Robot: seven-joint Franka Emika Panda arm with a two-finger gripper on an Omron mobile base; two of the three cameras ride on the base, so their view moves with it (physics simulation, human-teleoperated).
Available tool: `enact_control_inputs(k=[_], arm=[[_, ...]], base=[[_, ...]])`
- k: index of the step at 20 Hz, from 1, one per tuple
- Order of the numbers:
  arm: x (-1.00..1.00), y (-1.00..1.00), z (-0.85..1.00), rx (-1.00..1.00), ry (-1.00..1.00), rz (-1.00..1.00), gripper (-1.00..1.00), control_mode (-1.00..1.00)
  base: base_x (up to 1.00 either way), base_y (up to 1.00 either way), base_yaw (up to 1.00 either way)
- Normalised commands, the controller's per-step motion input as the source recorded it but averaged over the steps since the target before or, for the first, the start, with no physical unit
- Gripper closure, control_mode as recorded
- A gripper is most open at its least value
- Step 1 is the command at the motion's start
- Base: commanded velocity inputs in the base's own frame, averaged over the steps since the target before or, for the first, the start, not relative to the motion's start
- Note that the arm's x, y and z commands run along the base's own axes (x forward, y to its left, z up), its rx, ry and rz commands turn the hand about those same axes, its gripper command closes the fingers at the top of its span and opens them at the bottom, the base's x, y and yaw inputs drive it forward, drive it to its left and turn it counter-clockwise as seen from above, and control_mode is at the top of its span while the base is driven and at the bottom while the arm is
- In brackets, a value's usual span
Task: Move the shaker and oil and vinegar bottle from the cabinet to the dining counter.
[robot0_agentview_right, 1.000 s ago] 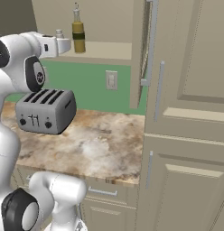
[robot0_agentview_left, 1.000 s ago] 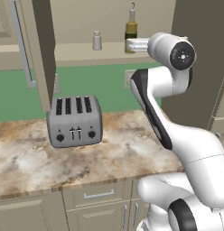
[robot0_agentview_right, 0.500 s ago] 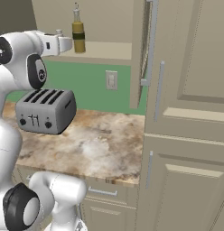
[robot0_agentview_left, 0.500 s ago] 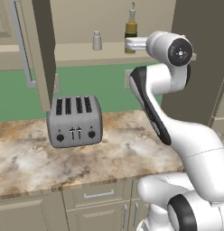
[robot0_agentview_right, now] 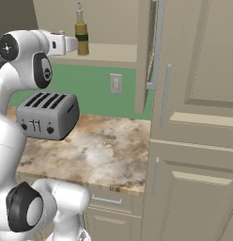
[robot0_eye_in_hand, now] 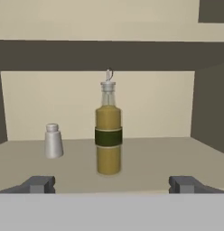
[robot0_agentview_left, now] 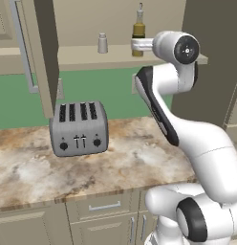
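The oil and vinegar bottle (robot0_eye_in_hand: 108, 131) stands upright on the cabinet (robot0_eye_in_hand: 145, 155) shelf, stopper up. The shaker (robot0_eye_in_hand: 53, 140) stands upright to its left. The end effector (robot0_eye_in_hand: 112, 184) gapes wide and empty, just near of the bottle.

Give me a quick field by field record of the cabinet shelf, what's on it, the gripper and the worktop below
cabinet: doors open, shelf holds two things
oil and vinegar bottle: upright, centred ahead of the gripper, untouched
shaker: upright, apart from the bottle, to its left in the hand view
gripper: open, level with the shelf, holding nothing
toaster: on the marbled worktop below the shelf
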Motion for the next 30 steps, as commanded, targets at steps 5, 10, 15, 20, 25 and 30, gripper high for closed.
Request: enact_control_inputs(k=[5, 10, 15, 20, 25, 30], arm=[[0.20, 0.00, 0.00, 0.00, 0.03, 0.00, -1.00, -1.00], [0.17, 0.00, 0.00, 0.00, 0.00, 0.00, -1.00, -1.00], [0.25, 0.04, 0.00, 0.00, 0.00, 0.00, -1.00, -1.00], [0.42, 0.09, 0.00, 0.00, 0.00, 0.00, -1.00, -1.00], [0.41, 0.01, 0.04, 0.00, -0.02, 0.02, -1.00, -1.00], [0.33, 0.00, 0.07, 0.00, 0.00, 0.02, -1.00, -1.00]], base=[[0.00, 0.00, 0.00], [0.00, 0.00, 0.00], [0.00, 0.00, 0.00], [0.00, 0.00, 0.00], [0.00, 0.00, 0.00], [0.00, 0.00, 0.00]])
